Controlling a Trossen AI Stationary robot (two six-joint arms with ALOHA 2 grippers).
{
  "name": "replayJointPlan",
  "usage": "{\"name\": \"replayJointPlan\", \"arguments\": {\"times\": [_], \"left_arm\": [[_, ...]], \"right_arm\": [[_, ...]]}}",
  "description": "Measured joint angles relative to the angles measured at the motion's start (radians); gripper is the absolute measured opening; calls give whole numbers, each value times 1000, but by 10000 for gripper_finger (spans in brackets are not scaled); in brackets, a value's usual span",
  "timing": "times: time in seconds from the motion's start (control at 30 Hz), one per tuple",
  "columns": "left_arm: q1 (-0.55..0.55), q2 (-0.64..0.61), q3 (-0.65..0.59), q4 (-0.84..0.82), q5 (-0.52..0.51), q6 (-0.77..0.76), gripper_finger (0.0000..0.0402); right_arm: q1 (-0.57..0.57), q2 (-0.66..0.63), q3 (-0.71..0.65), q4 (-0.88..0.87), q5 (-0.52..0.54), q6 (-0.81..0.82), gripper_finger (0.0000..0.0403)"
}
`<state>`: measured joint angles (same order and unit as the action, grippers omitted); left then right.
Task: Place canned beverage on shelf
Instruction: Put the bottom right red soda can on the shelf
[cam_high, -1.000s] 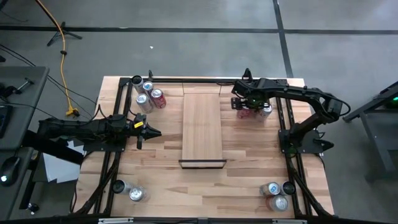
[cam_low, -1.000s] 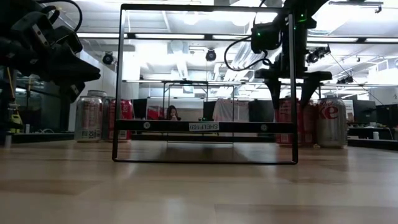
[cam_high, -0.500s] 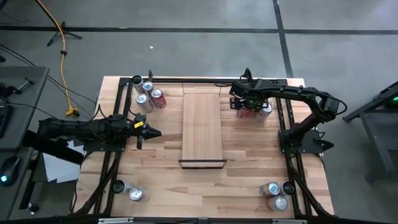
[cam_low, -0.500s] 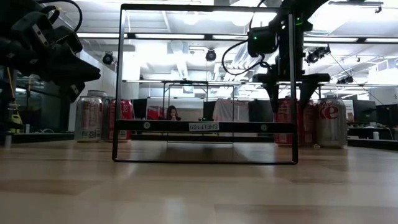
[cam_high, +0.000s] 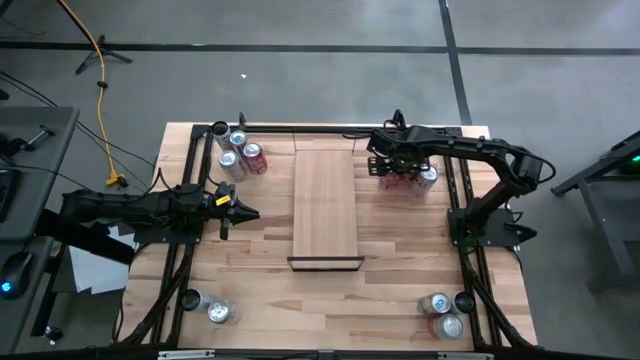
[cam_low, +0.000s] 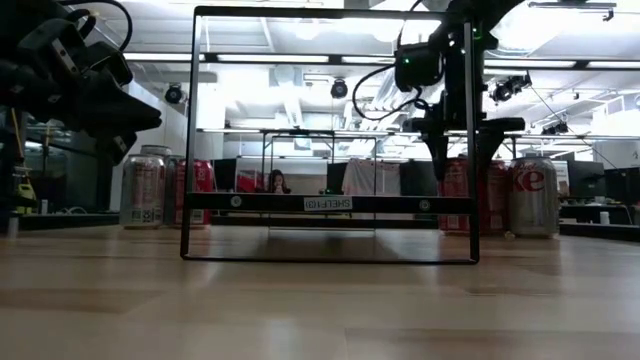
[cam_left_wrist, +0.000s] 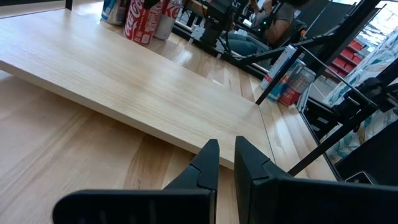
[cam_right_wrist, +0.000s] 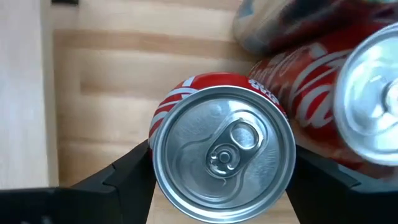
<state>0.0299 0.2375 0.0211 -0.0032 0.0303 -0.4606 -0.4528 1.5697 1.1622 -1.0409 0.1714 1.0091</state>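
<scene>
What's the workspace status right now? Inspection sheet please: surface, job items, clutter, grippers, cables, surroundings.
Surface: butcher-block table, black frame rails along its edges.
Job's things: shelf bare, mid-table; red can upright between the right gripper's fingers.
Clutter: can groups at far left, near left and near right corners.
Grippers: right gripper lowered around the red can, fingers at its sides, grip not confirmed; left gripper shut, idle left of the shelf.
Cables: yellow cable on the floor.
Surroundings: seated person beyond the table.
</scene>
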Motion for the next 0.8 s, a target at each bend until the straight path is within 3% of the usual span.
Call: {"name": "replayJointPlan", "arguments": {"times": [0.2,0.53,0.67,0.8], "left_arm": [[0,0,0,0,0,0,0],[0,0,0,0,0,0,0],[0,0,0,0,0,0,0],[0,0,0,0,0,0,0]], "right_arm": [[30,-3,138,-88,-11,-183,279],[58,7,459,-98,-230,-912,279],[58,76,529,-108,-231,-1117,279],[58,213,617,-123,-187,-1191,279]]}}
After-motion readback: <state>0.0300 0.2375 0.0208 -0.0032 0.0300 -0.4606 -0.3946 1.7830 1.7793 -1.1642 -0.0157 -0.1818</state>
